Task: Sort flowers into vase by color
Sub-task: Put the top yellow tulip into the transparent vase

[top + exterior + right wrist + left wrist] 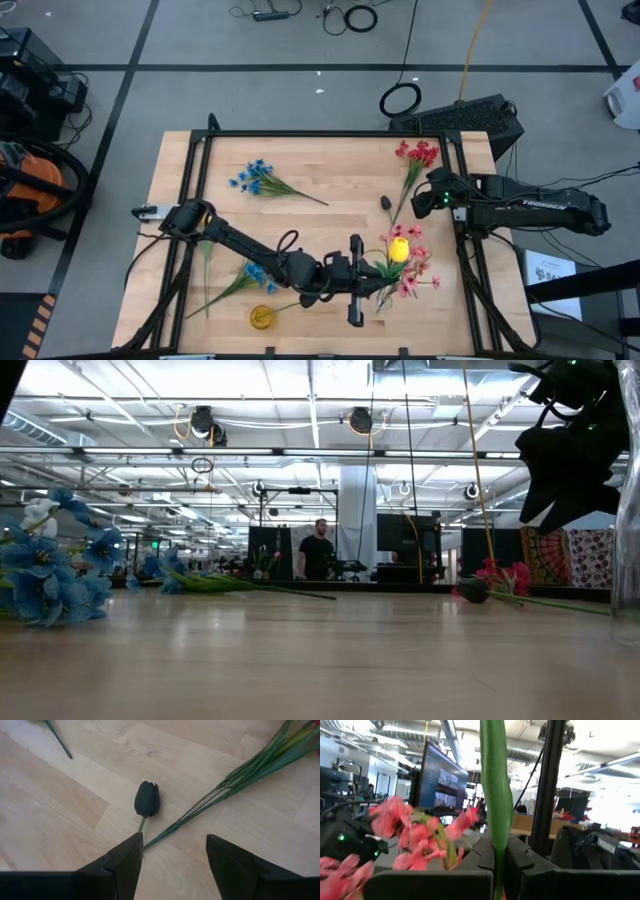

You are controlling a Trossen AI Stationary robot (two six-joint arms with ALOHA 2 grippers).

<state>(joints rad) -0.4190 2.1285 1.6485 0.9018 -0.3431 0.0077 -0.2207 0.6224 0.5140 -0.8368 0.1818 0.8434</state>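
My left gripper [366, 273] reaches across the near middle of the table, fingers level, and is shut on a green stem [496, 810]. A yellow bud [398, 250] sits just to its right among pink blossoms [412, 272], which also show close by as pink blossoms [415, 832] in the left wrist view. My right gripper [420, 202] hovers open at the right side. Just ahead of its gap [175, 851] a dark bud [147, 799] lies on the wood. Red blossoms [417, 153] lie at the far right, their stems [240, 777] running toward the dark bud. My left gripper pinches a thick green stem [495, 845] between its two fingers, coming level from the table's left. The stem runs across the fingers. In the high view it seems to lead to the yellow bud [398, 250]. The low view shows my right gripper well above the tabletop.
One blue sprig [258, 180] lies flat at the far left, another blue sprig [250, 275] under my left arm. A yellow round flower lies near the near edge. A clear glass wall [630, 510] shows at the low view's right edge. Bare wood [330, 220] spans the middle.
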